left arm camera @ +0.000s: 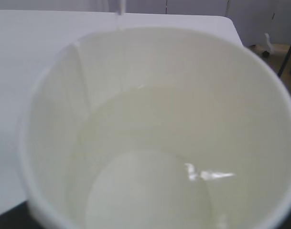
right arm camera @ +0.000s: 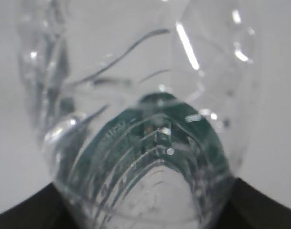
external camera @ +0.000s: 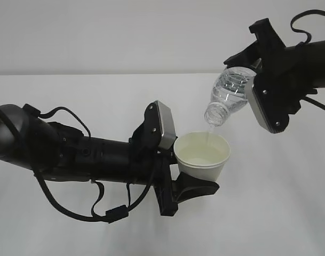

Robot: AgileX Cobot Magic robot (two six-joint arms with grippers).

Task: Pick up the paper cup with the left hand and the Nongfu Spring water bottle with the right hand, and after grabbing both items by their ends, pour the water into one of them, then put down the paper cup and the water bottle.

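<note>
My left gripper [external camera: 184, 162] is shut on the white paper cup [external camera: 202, 157] and holds it upright above the table. My right gripper [external camera: 253, 82] is shut on the base end of the clear Nongfu Spring water bottle [external camera: 229, 96], which tilts mouth-down over the cup. A thin stream of water [external camera: 209, 130] falls from the bottle mouth into the cup. The left wrist view looks into the cup [left arm camera: 159, 71], where water [left arm camera: 150, 191] covers the bottom. The right wrist view is filled by the bottle [right arm camera: 135, 71].
The white table [external camera: 71, 90] spreads under both arms. In the left wrist view the table's far right corner [left arm camera: 226, 21] shows, with a dark stand [left arm camera: 288, 47] on the floor beyond it.
</note>
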